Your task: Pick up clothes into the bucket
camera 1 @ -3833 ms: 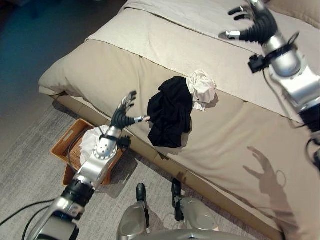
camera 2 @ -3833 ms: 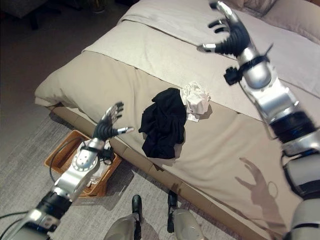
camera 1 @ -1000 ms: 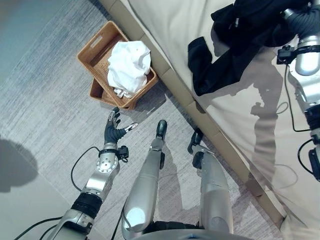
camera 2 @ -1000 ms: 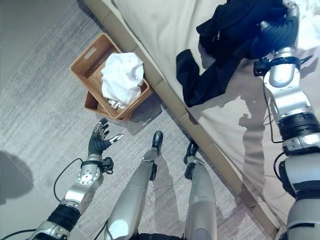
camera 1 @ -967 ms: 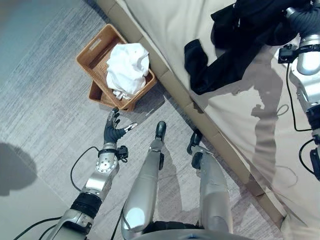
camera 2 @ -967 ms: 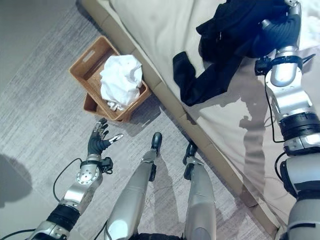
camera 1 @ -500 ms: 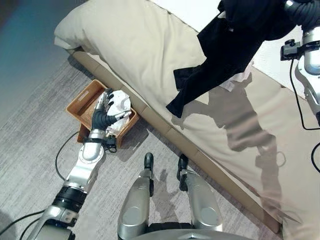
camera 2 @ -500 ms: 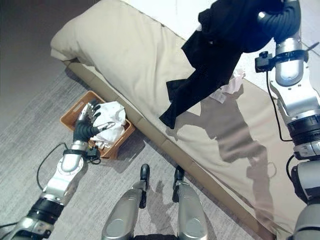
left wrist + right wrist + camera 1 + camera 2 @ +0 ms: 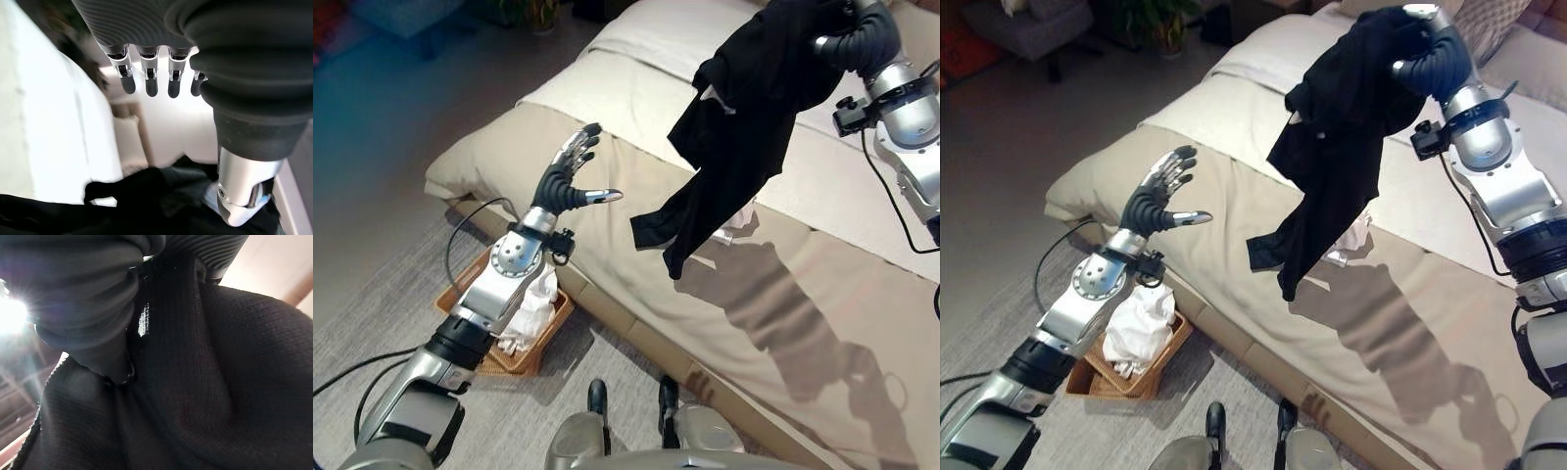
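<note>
Black garment (image 9: 744,117): hangs in the air above the bed, bunched at the top in the right hand, lower end trailing down and clear of the bedding.
Right hand (image 9: 1430,54): raised high over the bed, fingers curled round the top of the black garment; dark knit cloth pressed close against the hand in the right wrist view.
Left hand (image 9: 570,181): held up over the near edge of the bed, fingers straight and spread, thumb pointing sideways toward the garment; holds nothing, well apart from the cloth. Fingers straight in the left wrist view too, black cloth visible past them.
Basket (image 9: 1097,377): woven, tan-brown, on the floor just beside the bed's base, partly hidden under the left forearm.
White clothes (image 9: 1139,328): crumpled, heaped in the basket, rising above its rim.
White crumpled cloth (image 9: 1353,238): lying on the bed, mostly hidden behind the hanging garment.
Bed (image 9: 636,108): beige cover, lighter sheet farther back; shadow of arm and garment cast across the near side.
Floor (image 9: 382,294): grey carpet around the basket.
</note>
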### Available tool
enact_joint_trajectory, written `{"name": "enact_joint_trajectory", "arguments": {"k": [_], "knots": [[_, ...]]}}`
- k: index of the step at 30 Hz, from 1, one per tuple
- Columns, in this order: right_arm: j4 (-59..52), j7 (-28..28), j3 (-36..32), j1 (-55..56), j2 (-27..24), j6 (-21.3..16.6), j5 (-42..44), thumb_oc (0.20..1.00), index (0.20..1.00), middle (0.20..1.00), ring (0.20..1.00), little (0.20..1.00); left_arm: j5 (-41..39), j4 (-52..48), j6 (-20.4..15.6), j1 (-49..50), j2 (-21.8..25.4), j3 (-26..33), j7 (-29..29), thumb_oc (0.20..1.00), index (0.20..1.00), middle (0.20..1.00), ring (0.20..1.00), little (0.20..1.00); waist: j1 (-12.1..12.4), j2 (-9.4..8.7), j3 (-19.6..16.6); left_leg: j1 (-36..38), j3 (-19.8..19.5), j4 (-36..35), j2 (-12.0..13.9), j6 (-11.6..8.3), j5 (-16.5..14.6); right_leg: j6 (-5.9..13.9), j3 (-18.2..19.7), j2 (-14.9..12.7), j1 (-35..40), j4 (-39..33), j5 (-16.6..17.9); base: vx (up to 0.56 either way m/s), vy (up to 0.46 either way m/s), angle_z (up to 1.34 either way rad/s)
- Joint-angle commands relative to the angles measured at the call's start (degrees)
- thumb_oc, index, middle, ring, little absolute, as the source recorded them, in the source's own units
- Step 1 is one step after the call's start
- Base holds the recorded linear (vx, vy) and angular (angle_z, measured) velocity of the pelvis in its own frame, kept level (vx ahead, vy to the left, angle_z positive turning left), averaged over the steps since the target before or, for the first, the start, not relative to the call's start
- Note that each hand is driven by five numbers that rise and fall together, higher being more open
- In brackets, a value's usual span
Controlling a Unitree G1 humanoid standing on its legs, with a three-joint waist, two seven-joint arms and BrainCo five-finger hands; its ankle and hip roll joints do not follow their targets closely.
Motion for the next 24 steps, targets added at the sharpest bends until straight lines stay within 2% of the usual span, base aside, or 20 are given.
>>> {"name": "enact_joint_trajectory", "arguments": {"k": [1, 8, 16, 24], "knots": [[-6.1, 1.9, 2.9, -3.7, -0.7, -1.9, 4.5, 0.200, 0.200, 0.200, 0.200, 0.200, -1.2, 3.9, -0.9, -5.6, -0.8, -4.7, -0.3, 1.000, 1.000, 1.000, 1.000, 1.000, 0.1, -2.64, -8.5, -1.6, 0.5, 3.9, 1.2, -1.51, -3.6, 4.67, 0.0, -3.0, 1.0, 1.2, -1.5, 0.06, -0.016, -0.08], [-11.8, 3.7, 3.4, -2.4, 1.4, -2.0, 6.4, 0.200, 0.200, 0.200, 0.200, 0.200, -1.1, 11.2, 0.4, -13.4, -4.8, -9.6, 0.0, 1.000, 1.000, 1.000, 1.000, 1.000, -0.3, -2.12, -10.3, 0.7, 0.4, 3.4, 1.2, -1.43, -4.1, 4.80, -0.2, -3.0, 3.5, 0.5, -2.0, 0.04, -0.002, -0.03], [-18.8, 5.8, 1.6, 0.6, 3.8, -2.8, 8.8, 0.200, 0.200, 0.200, 0.200, 0.200, 2.8, 17.3, 1.6, -14.9, -8.3, -9.5, 1.9, 1.000, 1.000, 1.000, 1.000, 1.000, -0.5, -2.12, -11.1, 1.9, 0.1, 3.2, 1.1, -1.18, -4.5, 4.90, -0.4, -3.1, 4.7, 0.4, -2.4, 0.00, 0.000, 0.00], [-24.4, 8.1, 3.3, 0.7, 4.9, -2.7, 9.4, 0.200, 0.200, 0.200, 0.200, 0.200, 0.6, 18.0, 2.4, -15.7, -10.6, -10.9, 0.6, 1.000, 1.000, 1.000, 1.000, 1.000, -0.5, -1.99, -11.2, 2.1, -0.1, 3.3, 1.0, -0.98, -4.6, 5.00, -0.6, -3.3, 5.0, 0.3, -2.2, 0.00, 0.000, 0.00]]}}
